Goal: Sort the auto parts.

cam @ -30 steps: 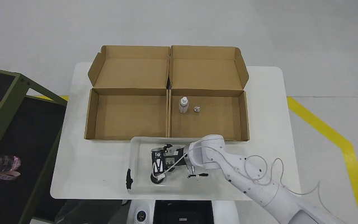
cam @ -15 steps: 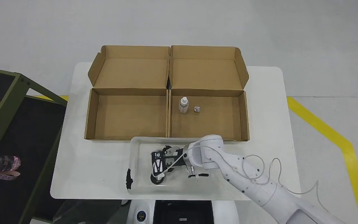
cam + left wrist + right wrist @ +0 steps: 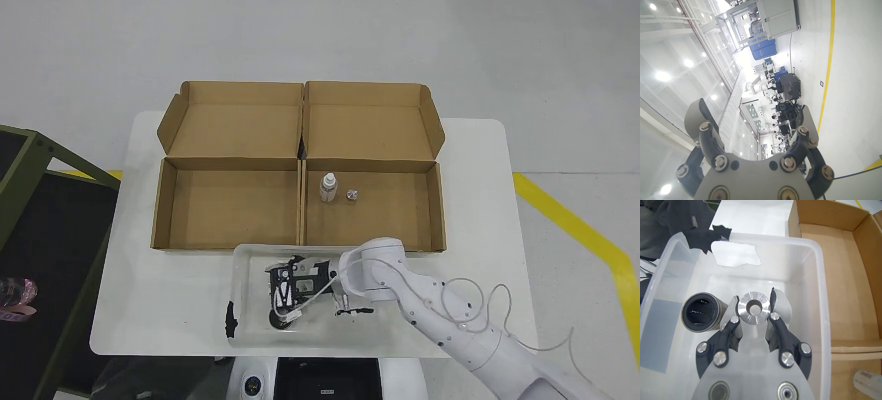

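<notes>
My right gripper [image 3: 754,294] is down inside the clear plastic bin [image 3: 817,279], shut on a silver cylindrical part [image 3: 762,316] with a centre hole, one finger pressed on each side of it. Beside it in the bin lies a grey linear bearing [image 3: 719,308] with a black bore. From above, the right gripper [image 3: 290,290] sits in the left half of the bin [image 3: 250,252]. A white bottle-shaped part [image 3: 328,187] and a small metal part [image 3: 351,195] rest in the right cardboard box [image 3: 400,215]. My left gripper [image 3: 752,106] is open, holding nothing, and points up into the hall.
An empty left cardboard box [image 3: 228,208] stands beside the right one, both behind the bin with lids folded back. A torn black tape scrap [image 3: 230,322] clings to the bin's near left corner. A dark frame [image 3: 40,170] stands left of the table.
The right gripper has shifted slightly toward the boxes within the bin, with the silver part between its fingers. Everything else is unchanged.
</notes>
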`<control>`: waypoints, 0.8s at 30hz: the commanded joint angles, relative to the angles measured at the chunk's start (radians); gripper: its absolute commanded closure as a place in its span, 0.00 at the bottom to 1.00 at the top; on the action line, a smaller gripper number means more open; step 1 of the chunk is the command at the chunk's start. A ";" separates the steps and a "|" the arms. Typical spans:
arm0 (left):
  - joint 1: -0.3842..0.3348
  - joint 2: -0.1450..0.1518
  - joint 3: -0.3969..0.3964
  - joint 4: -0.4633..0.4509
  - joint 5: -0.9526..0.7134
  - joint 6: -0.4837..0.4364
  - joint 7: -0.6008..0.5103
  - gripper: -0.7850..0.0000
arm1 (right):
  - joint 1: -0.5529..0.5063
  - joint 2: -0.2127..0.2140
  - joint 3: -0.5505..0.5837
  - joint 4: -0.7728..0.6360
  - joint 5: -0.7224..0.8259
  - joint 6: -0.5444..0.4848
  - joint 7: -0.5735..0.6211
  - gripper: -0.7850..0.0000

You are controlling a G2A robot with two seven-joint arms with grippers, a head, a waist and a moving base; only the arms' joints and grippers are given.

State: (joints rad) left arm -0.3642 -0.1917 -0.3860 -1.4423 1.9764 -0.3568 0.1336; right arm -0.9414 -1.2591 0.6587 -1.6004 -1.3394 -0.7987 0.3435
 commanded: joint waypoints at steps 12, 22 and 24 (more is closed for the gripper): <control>0.000 0.000 0.000 0.000 0.000 0.000 0.000 0.00 | -0.098 0.047 0.156 -0.176 0.041 -0.048 -0.118 1.00; 0.000 0.000 0.000 0.000 0.000 0.000 0.000 0.00 | -0.143 0.069 0.262 -0.242 0.071 -0.034 -0.175 1.00; 0.000 0.000 0.000 0.000 0.000 0.000 0.000 0.00 | -0.146 0.071 0.280 -0.247 0.077 -0.024 -0.192 1.00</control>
State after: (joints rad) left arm -0.3642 -0.1917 -0.3860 -1.4423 1.9764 -0.3568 0.1336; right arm -1.0859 -1.1894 0.9295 -1.8460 -1.2650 -0.8263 0.1597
